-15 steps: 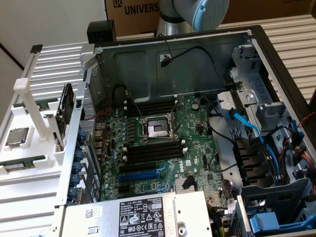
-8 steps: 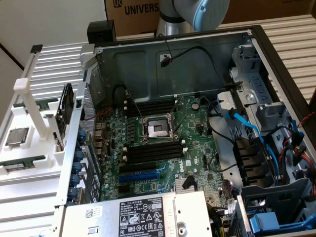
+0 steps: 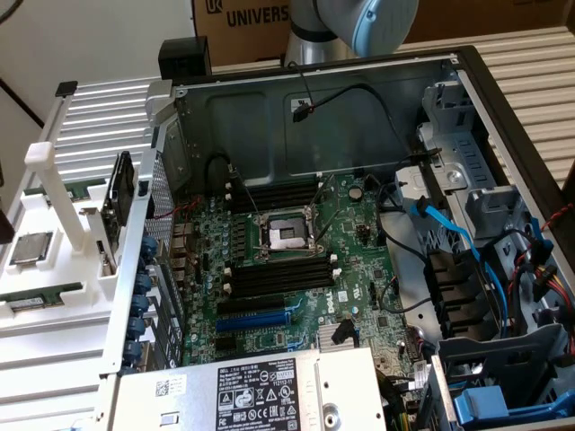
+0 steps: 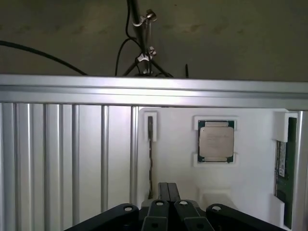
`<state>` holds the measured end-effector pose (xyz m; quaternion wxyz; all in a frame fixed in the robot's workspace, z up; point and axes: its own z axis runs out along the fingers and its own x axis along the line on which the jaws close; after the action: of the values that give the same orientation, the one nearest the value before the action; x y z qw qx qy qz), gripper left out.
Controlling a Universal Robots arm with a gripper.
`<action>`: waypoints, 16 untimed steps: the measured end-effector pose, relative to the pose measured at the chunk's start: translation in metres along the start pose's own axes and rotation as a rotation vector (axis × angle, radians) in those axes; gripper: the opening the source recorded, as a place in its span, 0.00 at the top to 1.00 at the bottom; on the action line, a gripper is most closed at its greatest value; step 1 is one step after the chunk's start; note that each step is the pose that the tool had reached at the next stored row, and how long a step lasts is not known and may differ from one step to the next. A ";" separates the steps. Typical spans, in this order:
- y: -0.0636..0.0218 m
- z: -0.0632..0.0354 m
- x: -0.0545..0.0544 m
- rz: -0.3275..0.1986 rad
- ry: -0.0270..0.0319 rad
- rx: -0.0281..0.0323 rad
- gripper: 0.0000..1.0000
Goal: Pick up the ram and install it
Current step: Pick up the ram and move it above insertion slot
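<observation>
Wrist view: soft, even light is falling from above. The white tray (image 4: 178, 178) just ahead of the gripper (image 4: 168, 185) is washing out to near white. A glare band is running along the aluminium rail (image 4: 154, 91) farther ahead. The floor (image 4: 240, 38) beyond that is reading dim and grainy. The gripper itself is showing as a dark, underexposed mass.

Exterior view: the computer case (image 3: 359, 117) is shading its own back wall. The motherboard (image 3: 296, 269) is receiving moderate light. The white fixture (image 3: 54, 269) outside the case is overexposing.

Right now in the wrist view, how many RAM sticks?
2: a green circuit-board stick standing on edge beside the square silver processor, a thin dark stick on edge opposite. Others may be hidden.
</observation>
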<state>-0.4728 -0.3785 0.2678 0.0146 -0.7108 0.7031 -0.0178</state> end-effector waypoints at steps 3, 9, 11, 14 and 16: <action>-0.0020 0.0055 0.000 -0.002 0.0000 -0.0002 0.89; 0.0038 0.0236 0.001 -0.004 -0.0001 0.0000 0.89; 0.0055 0.0271 0.001 -0.004 0.0000 -0.0002 0.89; 0.0063 0.0326 0.001 -0.004 -0.0001 0.0001 0.89; 0.0066 0.0379 0.001 -0.004 -0.0001 -0.0001 0.89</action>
<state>-0.4777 -0.3798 0.2296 0.0146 -0.7120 0.7018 -0.0177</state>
